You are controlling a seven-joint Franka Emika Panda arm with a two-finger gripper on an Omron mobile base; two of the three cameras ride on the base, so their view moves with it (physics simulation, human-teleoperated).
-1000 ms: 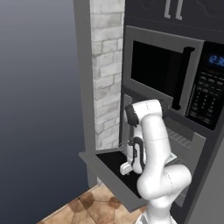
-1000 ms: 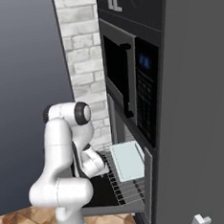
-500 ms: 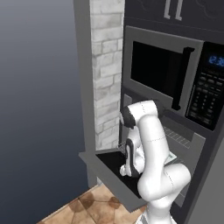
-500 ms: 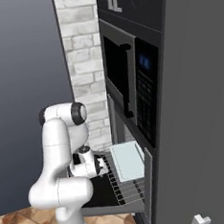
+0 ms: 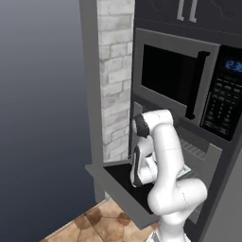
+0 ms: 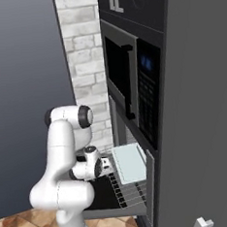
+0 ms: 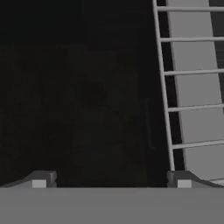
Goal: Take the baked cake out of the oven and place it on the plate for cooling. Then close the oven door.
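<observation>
The oven (image 5: 206, 158) stands open, its oven door (image 5: 109, 188) dropped flat with the dark glass facing up. A wire rack (image 6: 126, 194) is pulled out over the door and carries a pale rectangular tray (image 6: 129, 162). No cake can be made out on it, and the plate is out of view. My gripper (image 6: 108, 164) hangs low over the door, just left of the tray. In the hand view the gripper (image 7: 111, 179) is open over dark glass, with nothing between its fingertips (image 7: 43, 179) and the wire rack (image 7: 166, 87) at the right.
A microwave (image 5: 177, 78) with a vertical black handle and a keypad sits directly above the oven. A white brick pillar (image 5: 116, 80) flanks the left side. The open door juts out over the tiled floor (image 5: 94, 222). A tall grey cabinet side (image 6: 202, 103) stands at the right.
The hand has dropped a little and turned over the open door, toward the tray and rack. The jaws stay open.
</observation>
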